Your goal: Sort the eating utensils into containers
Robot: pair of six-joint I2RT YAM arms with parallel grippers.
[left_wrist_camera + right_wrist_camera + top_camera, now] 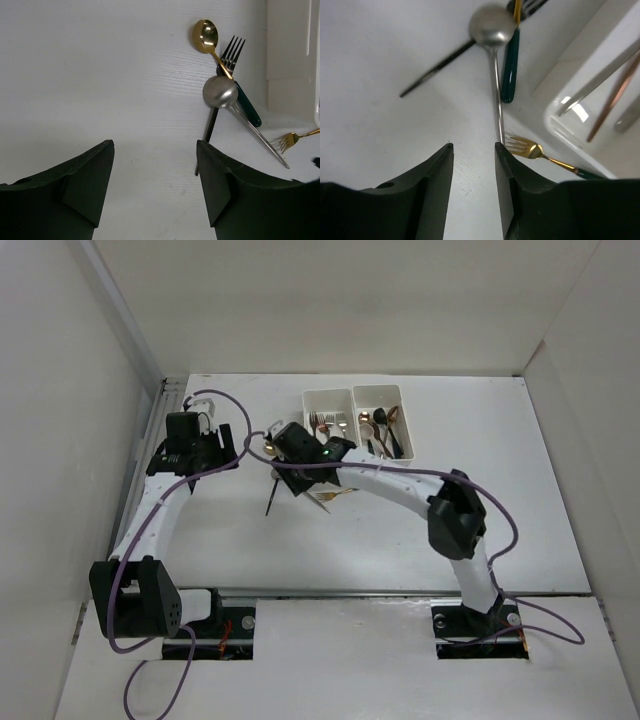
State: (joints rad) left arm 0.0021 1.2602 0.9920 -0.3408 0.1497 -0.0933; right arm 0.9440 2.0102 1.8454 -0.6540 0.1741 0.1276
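Loose eating utensils lie crossed left of the containers: a gold spoon (206, 36), a black-handled fork (231, 50), a silver spoon (220, 92) and a teal handle (248, 107). A gold fork (525, 147) lies apart, near the bin wall. The two white containers (352, 392) hold forks in the left one and spoons in the right one. My right gripper (474, 146) hangs low over the table, narrowly open and empty, with its right fingertip beside the silver spoon's handle end (499, 130). My left gripper (155, 165) stands wide open over bare table, left of the pile.
White walls enclose the table on the left, back and right. The right arm (400, 482) stretches across the table in front of the containers. A purple cable (215, 397) loops above the left wrist.
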